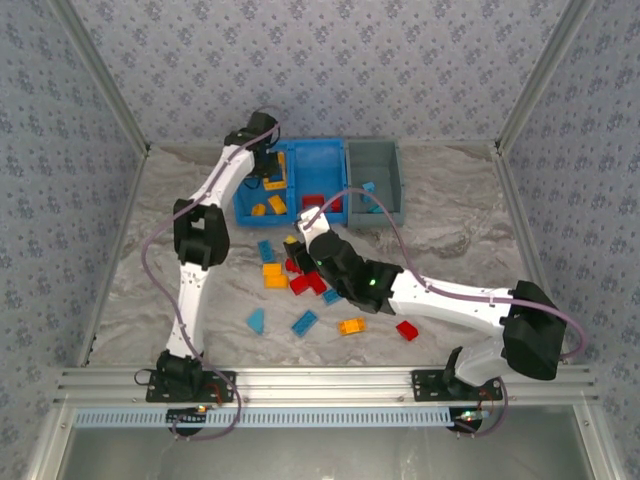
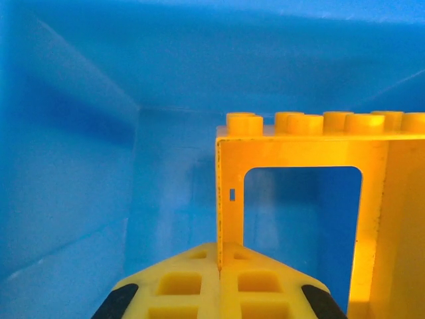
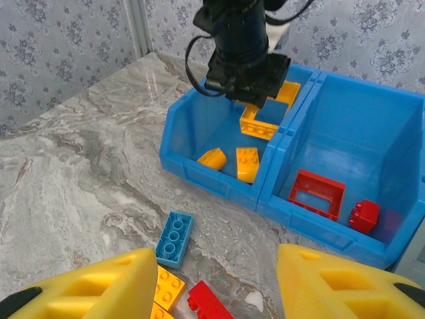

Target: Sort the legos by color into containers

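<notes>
My left gripper (image 1: 267,168) hangs inside the left compartment of the bright blue bin (image 1: 300,150), shut on the edge of an orange-yellow open frame (image 2: 299,149). The right wrist view shows that frame (image 3: 261,123) dangling under the left gripper (image 3: 244,80), above an orange wedge (image 3: 212,158) and an orange brick (image 3: 248,163). In the right compartment lie a red frame (image 3: 317,193) and a red brick (image 3: 364,216). My right gripper (image 3: 219,286) stands open over the table with nothing between its fingers, just short of a light blue brick (image 3: 174,238).
The grey bin (image 1: 388,160) to the right of the blue one holds a light blue piece (image 1: 368,187). Loose bricks lie scattered mid-table: orange (image 1: 273,275), red (image 1: 305,283), a blue wedge (image 1: 257,321), blue (image 1: 305,322), orange (image 1: 352,325), red (image 1: 407,330).
</notes>
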You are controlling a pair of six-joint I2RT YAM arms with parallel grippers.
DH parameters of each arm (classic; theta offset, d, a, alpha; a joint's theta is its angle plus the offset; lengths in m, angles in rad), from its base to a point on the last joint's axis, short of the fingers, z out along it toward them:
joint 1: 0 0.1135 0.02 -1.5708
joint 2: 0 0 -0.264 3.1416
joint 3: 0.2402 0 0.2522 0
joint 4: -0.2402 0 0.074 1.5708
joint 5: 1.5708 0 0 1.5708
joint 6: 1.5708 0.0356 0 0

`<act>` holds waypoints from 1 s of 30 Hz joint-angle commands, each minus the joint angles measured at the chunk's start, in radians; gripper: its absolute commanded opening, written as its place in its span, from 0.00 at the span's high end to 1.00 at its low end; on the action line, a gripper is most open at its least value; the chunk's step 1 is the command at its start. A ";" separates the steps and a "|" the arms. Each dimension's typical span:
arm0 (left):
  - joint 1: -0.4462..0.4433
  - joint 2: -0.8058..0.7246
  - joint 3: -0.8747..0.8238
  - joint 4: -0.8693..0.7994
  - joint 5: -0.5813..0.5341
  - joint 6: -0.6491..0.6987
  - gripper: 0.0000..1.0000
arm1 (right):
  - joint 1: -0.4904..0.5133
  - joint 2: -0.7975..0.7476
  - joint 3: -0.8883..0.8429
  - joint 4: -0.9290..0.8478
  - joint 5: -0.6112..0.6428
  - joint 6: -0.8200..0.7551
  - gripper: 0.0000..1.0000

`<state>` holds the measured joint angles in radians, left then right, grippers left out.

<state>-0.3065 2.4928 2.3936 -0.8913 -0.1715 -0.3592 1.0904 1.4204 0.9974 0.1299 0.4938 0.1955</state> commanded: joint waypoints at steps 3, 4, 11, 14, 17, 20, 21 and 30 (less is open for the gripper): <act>0.006 0.028 0.054 -0.020 0.035 0.027 1.00 | -0.001 -0.006 0.029 -0.023 -0.013 0.026 0.45; 0.006 0.032 0.053 -0.017 0.046 0.028 1.00 | 0.000 0.004 0.036 -0.023 -0.015 0.025 0.45; 0.006 0.041 0.039 -0.017 0.083 0.039 1.00 | 0.029 0.114 0.131 -0.035 -0.014 -0.002 0.43; 0.006 0.029 0.039 -0.035 0.094 0.039 0.81 | 0.035 0.139 0.165 -0.056 -0.004 -0.004 0.42; 0.006 -0.007 0.028 -0.043 0.098 0.033 0.68 | 0.035 0.119 0.153 -0.079 0.026 0.009 0.42; 0.005 -0.064 0.005 -0.043 0.109 0.020 0.62 | 0.034 0.056 0.110 -0.131 0.077 0.058 0.42; 0.004 -0.084 -0.001 -0.041 0.113 0.016 0.60 | 0.034 0.030 0.093 -0.165 0.099 0.090 0.42; -0.099 -0.540 -0.416 0.178 0.139 -0.001 0.44 | -0.059 -0.200 0.051 -1.117 0.109 0.983 0.35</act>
<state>-0.3477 2.1571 2.0880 -0.8257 -0.0620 -0.3542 1.0630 1.2575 1.0653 -0.5529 0.6182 0.7818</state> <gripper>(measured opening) 0.541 0.653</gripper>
